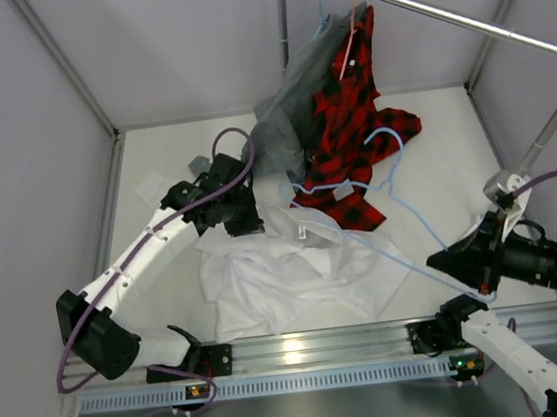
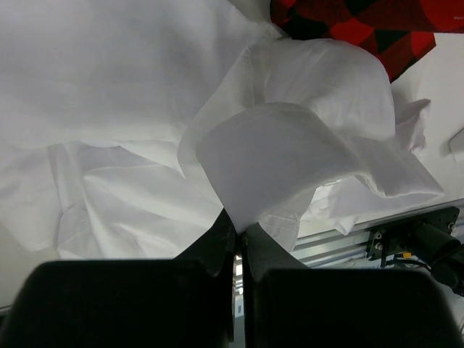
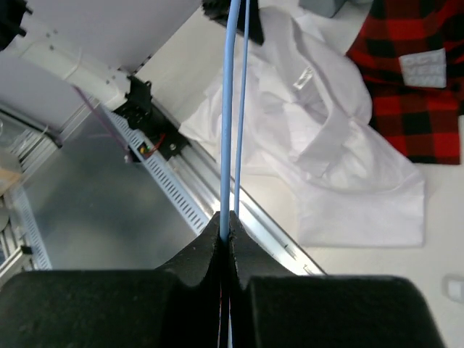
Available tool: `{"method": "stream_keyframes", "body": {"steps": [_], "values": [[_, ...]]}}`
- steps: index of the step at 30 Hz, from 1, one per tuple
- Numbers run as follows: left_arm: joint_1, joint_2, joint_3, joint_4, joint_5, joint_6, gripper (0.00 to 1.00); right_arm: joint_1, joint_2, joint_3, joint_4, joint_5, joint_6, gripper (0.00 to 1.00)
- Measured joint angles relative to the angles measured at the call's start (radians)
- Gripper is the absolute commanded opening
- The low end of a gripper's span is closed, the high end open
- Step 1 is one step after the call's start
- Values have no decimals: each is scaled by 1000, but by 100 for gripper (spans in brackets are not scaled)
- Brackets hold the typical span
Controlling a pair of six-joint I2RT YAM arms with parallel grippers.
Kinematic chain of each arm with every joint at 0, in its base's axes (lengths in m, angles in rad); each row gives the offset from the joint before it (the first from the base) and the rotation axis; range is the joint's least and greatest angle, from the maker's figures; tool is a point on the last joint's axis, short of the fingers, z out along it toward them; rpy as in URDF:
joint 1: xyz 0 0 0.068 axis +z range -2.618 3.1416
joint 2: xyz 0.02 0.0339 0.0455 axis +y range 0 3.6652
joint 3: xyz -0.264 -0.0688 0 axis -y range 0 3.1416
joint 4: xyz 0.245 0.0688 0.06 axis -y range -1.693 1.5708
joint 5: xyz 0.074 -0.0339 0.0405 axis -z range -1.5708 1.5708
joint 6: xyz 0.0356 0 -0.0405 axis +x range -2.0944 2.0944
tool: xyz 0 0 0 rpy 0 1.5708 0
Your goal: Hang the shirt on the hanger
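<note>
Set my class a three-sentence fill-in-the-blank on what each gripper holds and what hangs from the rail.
1. The left gripper is shut on a fold of the ___ shirt.
2. The right gripper is shut on a thin hanger coloured light ___.
3. The plaid shirt draped from the rail is red and ___.

Missing words: white; blue; black.

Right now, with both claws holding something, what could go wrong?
The left gripper pinches only a thin fold of the shirt, which may slip free. The right gripper clamps the hanger at one end, so it could twist. The hanger's far end is up in the air and might snag the plaid shirt.
</note>
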Motion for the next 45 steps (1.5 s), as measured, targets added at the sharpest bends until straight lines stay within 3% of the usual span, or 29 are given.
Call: {"method": "stream_keyframes", "body": {"steps": [6,14,31,39,45], "values": [[0,11,0,1,55,-18,0,0,-116,-142,-19,-81,-1,0],[0,-2,-5,30,143,-64,0,0,-104,-325,6,-104,-2,0],[-18,-79,-78,178,323,-106,0,0,-25,-551,352,-135,91,0],[-268,-33,193,215,316,8,0,1,6,-629,585,-183,200,0],[-301,-30,334,184,280,114,0,5,19,-679,718,-207,255,0]]}}
